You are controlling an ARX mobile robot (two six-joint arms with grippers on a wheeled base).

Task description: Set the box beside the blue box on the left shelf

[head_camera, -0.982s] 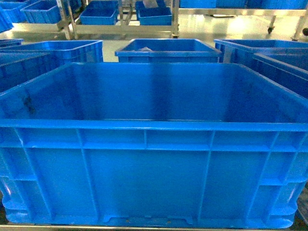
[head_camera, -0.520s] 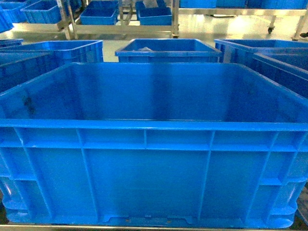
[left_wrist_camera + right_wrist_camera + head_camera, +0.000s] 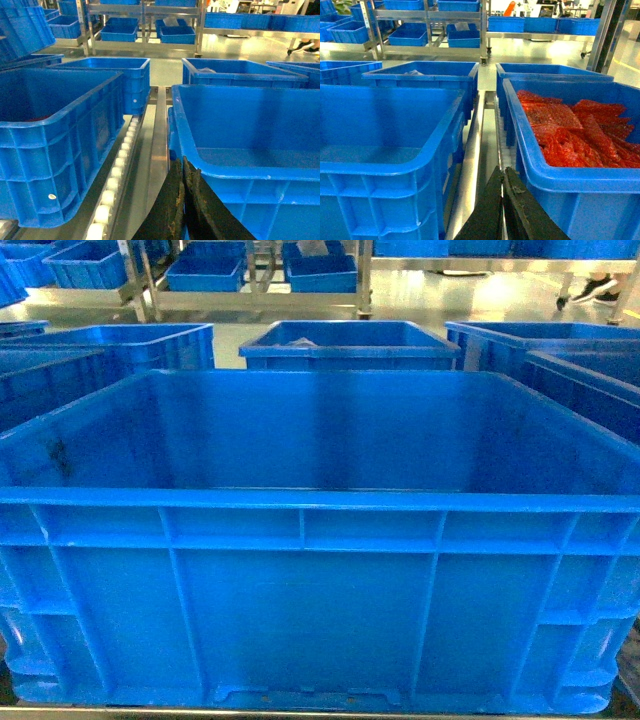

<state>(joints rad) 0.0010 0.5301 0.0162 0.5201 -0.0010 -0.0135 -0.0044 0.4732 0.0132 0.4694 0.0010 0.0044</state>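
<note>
Many blue crates (image 3: 345, 345) on roller conveyor (image 3: 117, 175)

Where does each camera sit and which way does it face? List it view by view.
Head: level, straight at the box; no end effector visible.
Left wrist: low, facing forward along the roller rail; left end effector closed beside the box's left rim.
Right wrist: low, between the box and the crate of red bags; right end effector closed.
All views share the box.

The box (image 3: 320, 540) sits nearest, in the middle; a crate (image 3: 55, 130) stands left of it across a roller rail (image 3: 117, 175); a crate of bags (image 3: 570, 135) right; another crate (image 3: 345, 345) behind.
</note>
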